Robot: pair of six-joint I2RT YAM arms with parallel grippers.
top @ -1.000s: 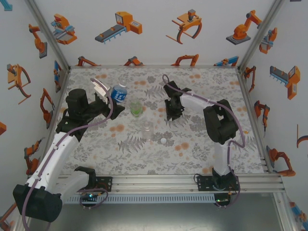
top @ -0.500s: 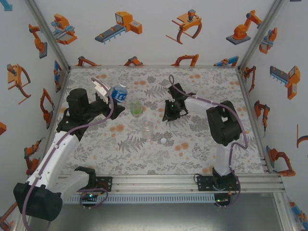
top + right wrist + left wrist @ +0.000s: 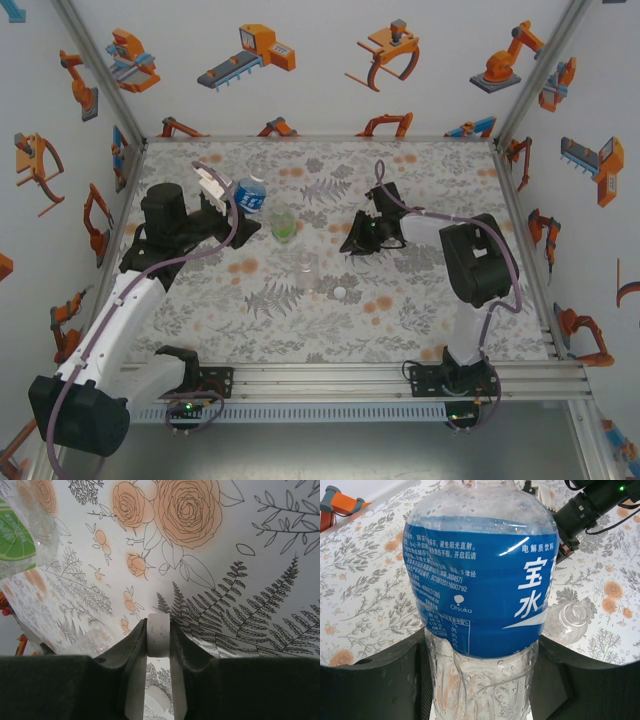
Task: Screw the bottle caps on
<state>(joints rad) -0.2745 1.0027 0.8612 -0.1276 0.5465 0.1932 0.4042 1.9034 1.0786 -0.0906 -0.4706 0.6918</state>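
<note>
Blue-labelled bottle point(image 3: 480, 595) sits clamped in the left pincer point(image 3: 236, 208), a dark finger point(image 3: 375, 680) pressed against each side of its lower body. The left arm point(image 3: 120, 300) stretches from the near left corner up the left side of the desk point(image 3: 420, 170), its elbow close to the left wall. Just right of the pincer stands the green bottle point(image 3: 284, 226). Nearer the front is the clear bottle point(image 3: 308, 268), its neck open, with a loose white cap point(image 3: 340, 293) lying just beside it on the right. Bare patterned desk lies open in front of these and behind them to the far edge. The right arm point(image 3: 470, 260) rises along the right side and folds back toward the centre, wrist low. The right pincer point(image 3: 158, 630) is closed on a second white cap point(image 3: 158, 635), held on edge between its tips, apart from the green bottle on that bottle's right.
</note>
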